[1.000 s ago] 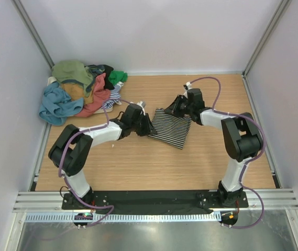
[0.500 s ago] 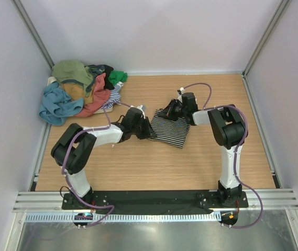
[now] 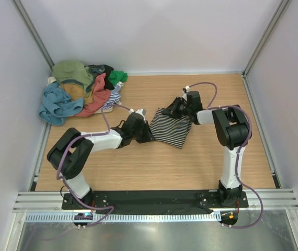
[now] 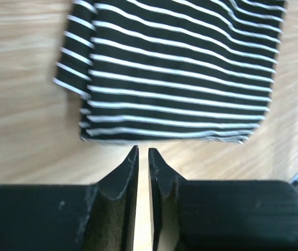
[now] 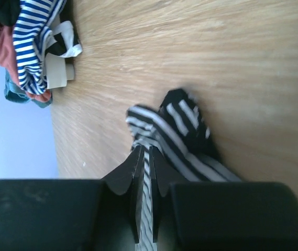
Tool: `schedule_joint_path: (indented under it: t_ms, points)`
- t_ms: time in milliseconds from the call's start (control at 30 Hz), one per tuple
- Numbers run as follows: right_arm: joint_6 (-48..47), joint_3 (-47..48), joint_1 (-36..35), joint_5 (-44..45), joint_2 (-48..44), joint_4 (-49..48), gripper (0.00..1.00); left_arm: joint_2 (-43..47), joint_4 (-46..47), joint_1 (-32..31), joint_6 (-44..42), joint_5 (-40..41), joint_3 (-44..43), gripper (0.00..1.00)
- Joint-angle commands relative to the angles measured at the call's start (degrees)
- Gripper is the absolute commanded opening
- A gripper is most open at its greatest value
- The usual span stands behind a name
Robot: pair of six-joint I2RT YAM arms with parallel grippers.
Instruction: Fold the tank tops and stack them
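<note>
Near the middle of the counter [image 3: 138, 167], the striped top [image 3: 170, 128] lay as a folded, roughly four-sided pad, with both arms reaching in from either side. A second earlier the left tool [image 3: 147, 136] had sat on the pad's left edge. It now stood just off that edge, drawn a little toward the lower left. Its wrist view showed the fingers almost together with only a thin slit between them, nothing in it, and the tips just short of the cloth's [image 4: 180, 73] near hem. The right tool [image 3: 170, 110] remained at the pad's upper edge while its arm had swung its elbow inward. From its own camera, the fingers [image 5: 146, 151] were pressed on a bunched strip of the striped cloth [image 5: 180, 130], which ran between them. Half a second before, the upper part of the top had looked lifted and rumpled; it now lay lower and flatter. By my reading, the fold on this top was about finished, with the left fingers nearly shut and the right just starting to release. At the upper left of the overhead frame the pile [image 3: 80, 91] of other tops waited, unfolded and well apart.
</note>
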State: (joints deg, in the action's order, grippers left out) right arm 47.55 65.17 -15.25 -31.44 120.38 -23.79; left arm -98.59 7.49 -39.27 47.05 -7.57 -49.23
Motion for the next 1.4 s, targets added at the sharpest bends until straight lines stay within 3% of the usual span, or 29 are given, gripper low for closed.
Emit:
schedule_joint_path:
  t_ms: [0, 267, 433, 633, 900, 1000, 1133, 1300, 1367]
  points:
    - [-3.60, -2.32, 0.39, 2.70, -11.90, 1.72, 0.15, 5.42, -3.26, -2.30, -2.05, 3.00, -0.77, 0.13]
    - [-3.35, -15.32, 1.88, 1.83, -22.38, -0.54, 0.15, 0.69, -0.38, -6.88, 0.93, -2.61, -7.28, 0.14]
    - [1.04, -20.34, 5.75, -2.30, -17.91, -8.89, 0.15, -6.08, 3.23, -8.36, 2.35, -5.78, -10.53, 0.14]
    - [5.44, -19.64, 9.00, -4.95, -6.32, -17.95, 0.13, -12.76, 5.25, -8.63, 2.87, -6.14, -10.89, 0.13]
    - [2.03, -18.58, 9.27, -2.57, -9.19, -12.42, 0.14, -7.69, 5.53, -11.53, 2.17, -0.08, -3.51, 0.13]
    - [-0.51, -20.08, 9.27, -0.56, -14.70, -9.27, 0.25, -2.08, 3.95, -12.24, 2.00, 1.15, -1.66, 0.14]
    - [-2.72, -23.33, 9.18, 3.05, -22.89, -5.22, 0.45, 3.92, -5.16, -12.24, 0.42, 5.62, -2.70, 0.18]
    - [-6.85, -25.61, 8.92, 10.77, -34.31, 7.86, 0.57, 6.83, -13.19, -10.14, -3.36, 9.77, -6.13, 0.24]
    - [-8.78, -26.05, 8.65, 15.43, -39.68, 15.06, 0.58, 7.35, -15.21, -8.73, -3.80, 8.63, -6.92, 0.32]
